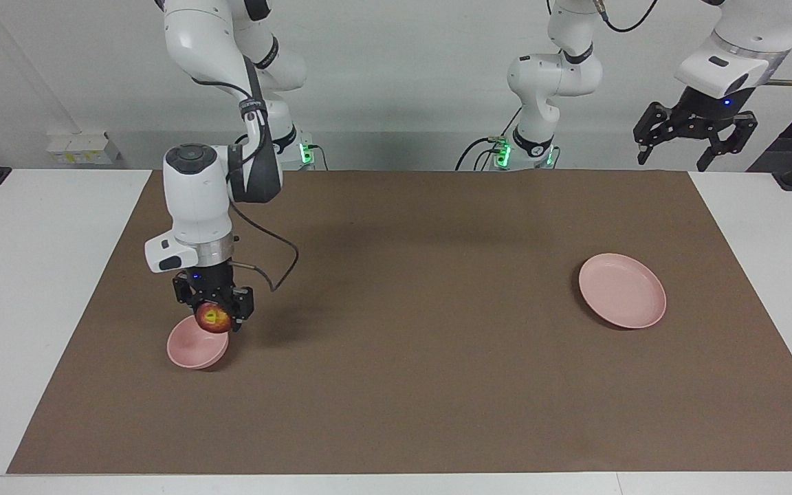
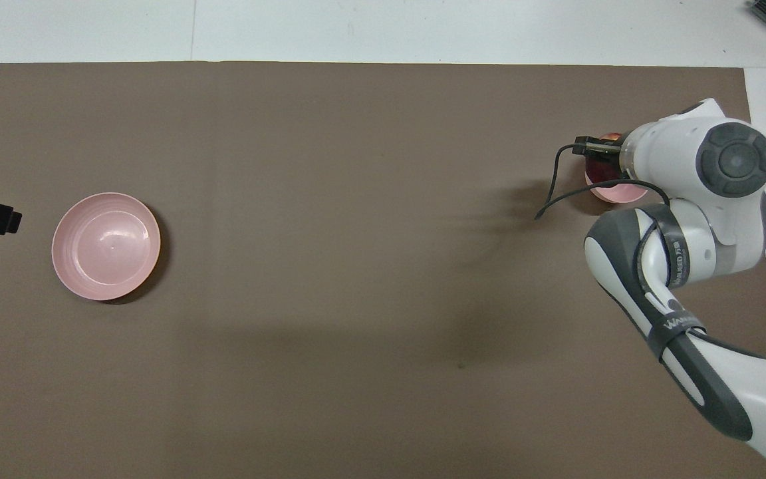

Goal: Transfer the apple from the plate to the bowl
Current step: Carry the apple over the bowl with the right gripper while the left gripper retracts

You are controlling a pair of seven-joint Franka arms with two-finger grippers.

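Right hand (image 1: 214, 317) is pinching the apple (image 1: 212, 318) just over the bowl (image 1: 195, 346). Left hand (image 1: 695, 130) hangs up high, fingers spread, plate (image 1: 621, 290) sitting bare.

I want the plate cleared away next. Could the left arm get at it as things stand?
Probably yes: the left gripper hangs open and empty, the plate lies bare at its end, nothing between.

High facing camera across the brown mat (image 1: 437, 385); steep overhead camera above robots; shared mat.
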